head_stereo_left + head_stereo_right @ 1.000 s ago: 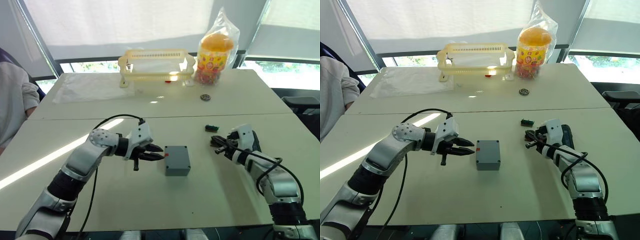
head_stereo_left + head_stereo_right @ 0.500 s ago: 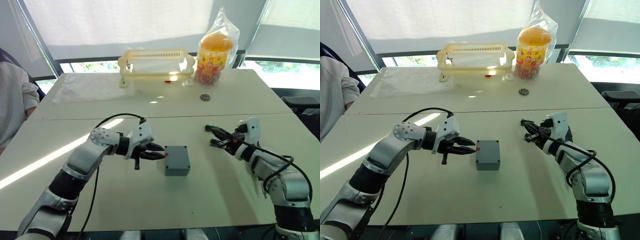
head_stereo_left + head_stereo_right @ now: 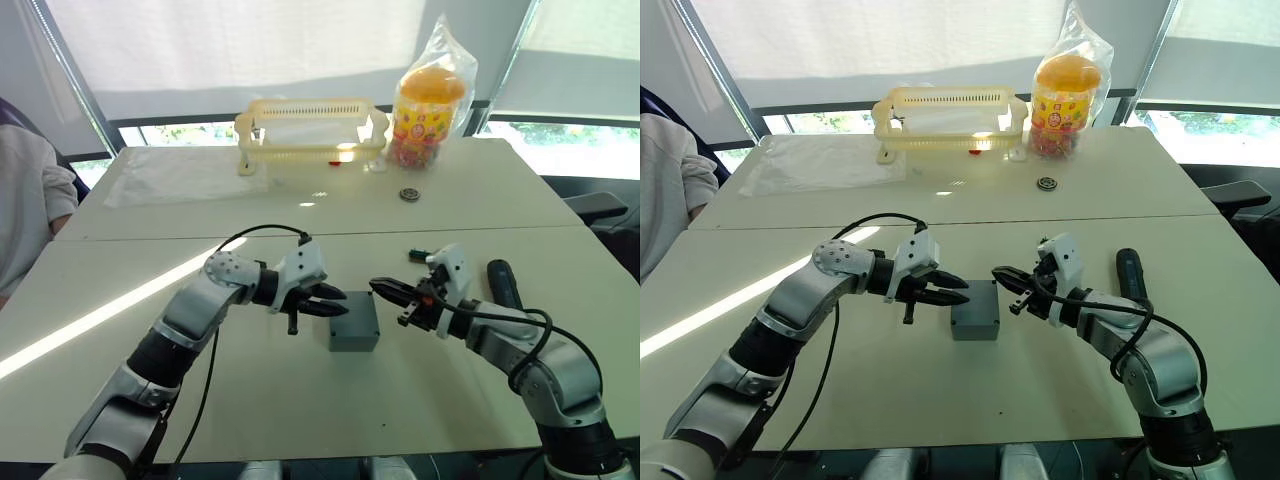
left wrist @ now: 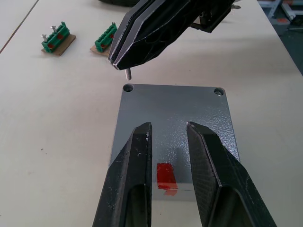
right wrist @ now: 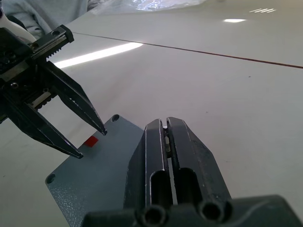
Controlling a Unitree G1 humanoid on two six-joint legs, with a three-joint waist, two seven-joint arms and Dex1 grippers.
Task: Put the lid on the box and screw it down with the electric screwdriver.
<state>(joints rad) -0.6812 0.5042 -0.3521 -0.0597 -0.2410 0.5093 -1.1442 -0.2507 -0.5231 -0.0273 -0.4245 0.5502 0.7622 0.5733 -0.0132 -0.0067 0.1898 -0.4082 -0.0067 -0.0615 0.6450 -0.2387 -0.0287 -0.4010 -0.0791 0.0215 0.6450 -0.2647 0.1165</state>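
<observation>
Now, with the flat grey plastic lid (image 4: pixel 173 118) seated on the grey box (image 3: pixel 354 320) mid-desk, my open left tool (image 4: pixel 169 137) hovers over its edge while my closed right tool (image 4: pixel 124 61) pinches a small screw (image 4: pixel 128 73) above its corner hole, which I judge must go in next.

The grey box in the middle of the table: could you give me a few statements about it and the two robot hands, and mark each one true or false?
1. The lid already sits on the box. True.
2. The right gripper pinches a small screw near a corner hole of the lid. True.
3. The left gripper is shut tight on the box. False: its fingers are spread apart above the lid's edge by the red part.
4. The electric screwdriver is held in the right gripper. False: it lies on the table, beside the right arm.
5. The yellow basket stands right next to the box. False: it stands at the far side of the table, by the windows.
</observation>
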